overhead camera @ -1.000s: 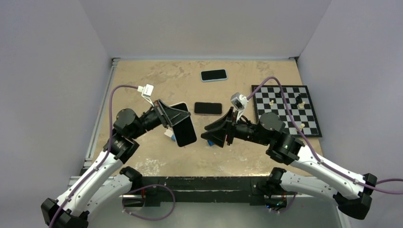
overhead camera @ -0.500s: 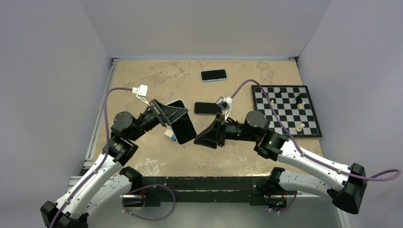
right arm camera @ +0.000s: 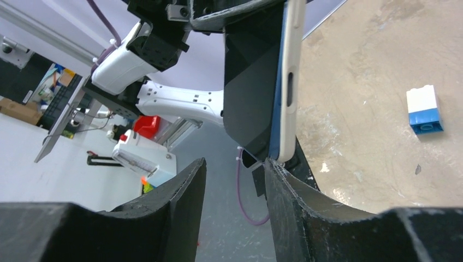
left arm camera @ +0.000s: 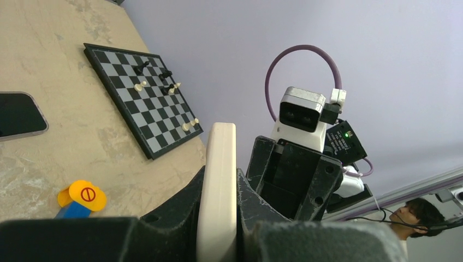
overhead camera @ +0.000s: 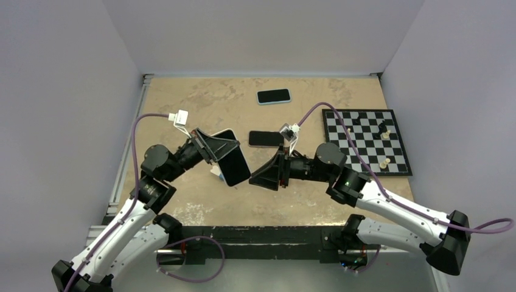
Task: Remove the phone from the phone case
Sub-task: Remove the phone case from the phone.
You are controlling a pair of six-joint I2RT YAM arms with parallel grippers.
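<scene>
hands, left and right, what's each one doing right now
Left hand: closed, holding the black-screened phone in its cream case.
Right hand: open, holding nothing, close up to that phone.

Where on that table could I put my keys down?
Bare: the table's far left corner, left of the blue-edged phone, and the strip along its near edge. Crowded: the middle, where the left gripper and right gripper meet at the held phone, black phone just behind. The chessboard fills the right.
</scene>
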